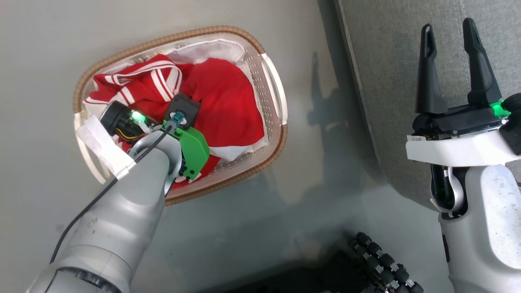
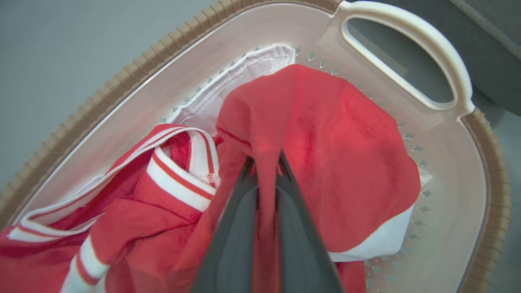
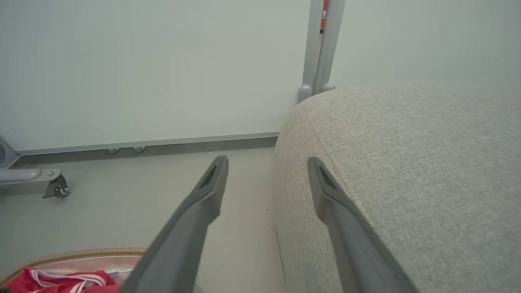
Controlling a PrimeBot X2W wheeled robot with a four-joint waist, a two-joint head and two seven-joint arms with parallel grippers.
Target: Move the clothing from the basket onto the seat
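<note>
Red clothing (image 1: 228, 101) in one basket (image 1: 211, 29); one seat (image 1: 390, 61)

The head view looks steeply down at the floor (image 1: 309, 183), basket (image 1: 257, 77) left and seat (image 1: 386, 61) right. The left wrist view sits very close over the basket, facing the clothing (image 2: 325, 154). The right wrist view looks low and level along the seat toward a wall (image 3: 163, 61), with the basket's rim at bottom left.

Red, white-striped clothing (image 1: 228, 101) in an off-white, brown-rimmed basket (image 1: 273, 85) beside the grey seat (image 1: 390, 61).
</note>
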